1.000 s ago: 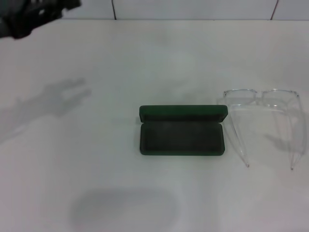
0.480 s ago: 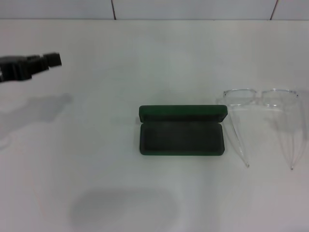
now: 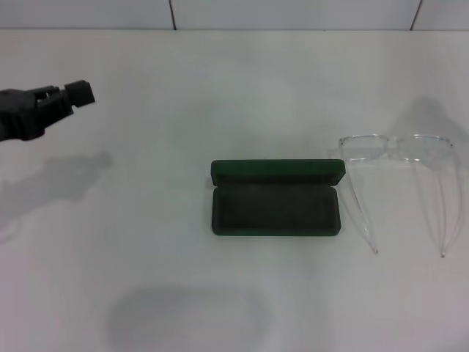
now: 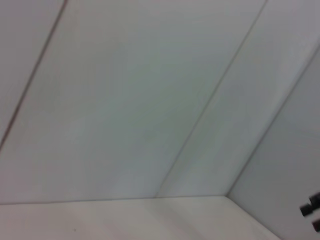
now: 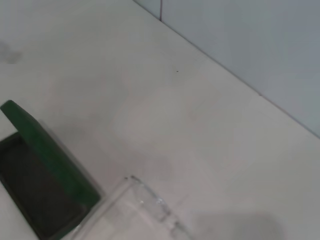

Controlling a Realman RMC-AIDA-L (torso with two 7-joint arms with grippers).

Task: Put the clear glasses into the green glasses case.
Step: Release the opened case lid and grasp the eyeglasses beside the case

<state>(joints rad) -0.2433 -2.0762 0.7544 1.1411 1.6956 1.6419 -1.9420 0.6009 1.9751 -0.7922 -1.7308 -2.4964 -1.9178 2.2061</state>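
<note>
Green glasses case open, clear glasses just beside it

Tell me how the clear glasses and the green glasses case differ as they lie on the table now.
The clear glasses are colourless and see-through; the green glasses case is dark green and opaque. The glasses are unfolded, arms pointing toward the robot; the case is a rounded rectangle, lid open, its dark lining bare. The glasses lie to the case's right. Both rest on the white table, untouched.

left end effector lowered from the far left corner, now hovering at left edge
</note>
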